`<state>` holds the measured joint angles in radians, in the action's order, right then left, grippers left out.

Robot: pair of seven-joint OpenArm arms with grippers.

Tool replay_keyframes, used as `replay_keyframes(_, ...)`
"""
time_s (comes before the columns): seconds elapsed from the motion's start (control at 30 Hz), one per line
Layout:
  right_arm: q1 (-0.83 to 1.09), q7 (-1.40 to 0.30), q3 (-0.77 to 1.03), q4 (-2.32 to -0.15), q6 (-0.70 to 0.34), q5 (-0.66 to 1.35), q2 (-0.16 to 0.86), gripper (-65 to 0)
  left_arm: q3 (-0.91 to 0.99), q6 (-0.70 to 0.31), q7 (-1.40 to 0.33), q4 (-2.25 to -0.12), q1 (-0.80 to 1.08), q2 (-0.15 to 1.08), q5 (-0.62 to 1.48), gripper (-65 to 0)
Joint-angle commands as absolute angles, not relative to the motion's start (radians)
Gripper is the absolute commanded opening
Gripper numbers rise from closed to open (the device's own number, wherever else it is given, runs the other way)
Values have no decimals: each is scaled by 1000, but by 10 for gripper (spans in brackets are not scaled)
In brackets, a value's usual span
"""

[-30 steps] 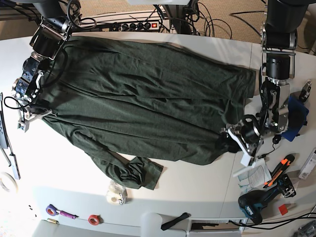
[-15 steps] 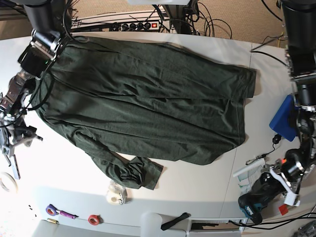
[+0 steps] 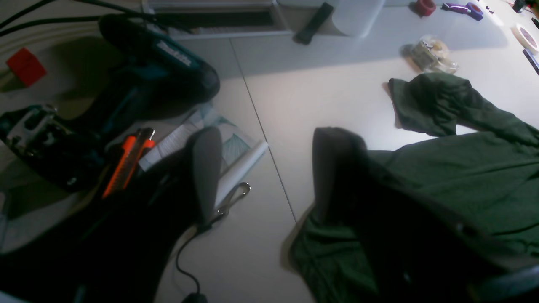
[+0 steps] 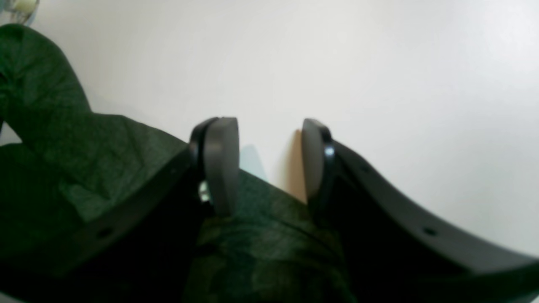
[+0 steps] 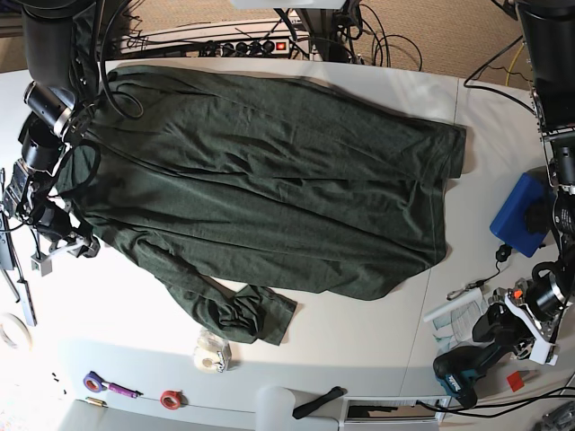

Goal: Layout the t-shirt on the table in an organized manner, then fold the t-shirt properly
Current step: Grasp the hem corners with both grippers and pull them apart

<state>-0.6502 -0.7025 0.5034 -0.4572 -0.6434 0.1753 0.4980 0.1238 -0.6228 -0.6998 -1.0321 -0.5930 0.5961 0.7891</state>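
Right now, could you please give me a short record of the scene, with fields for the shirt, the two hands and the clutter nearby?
garment: t-shirt spread across the table, one sleeve bunched at its near edge
left hand: open, off the fabric, above the tools at the table's side
right hand: open, nothing gripped, fabric edge just beneath it
clutter: drill, orange utility knife, blue box, tape roll
fold: not begun
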Motion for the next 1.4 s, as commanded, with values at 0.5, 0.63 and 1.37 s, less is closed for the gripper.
replay_keyframes(0.5, -662, -931, 470, -466, -698, 360, 507, -404, 126, -625, -726, -1047, -624, 576, 809, -300)
replay_keyframes(0.63, -659, -951, 338, -466, -698, 362, 507, -406, 126, -595, -726, -1047, -614, 537, 805, -300)
replay_keyframes(1.37, -659, -916, 138, -466, -698, 359, 507, -650, 126, -577, -476, -703, -582, 382, 488, -300)
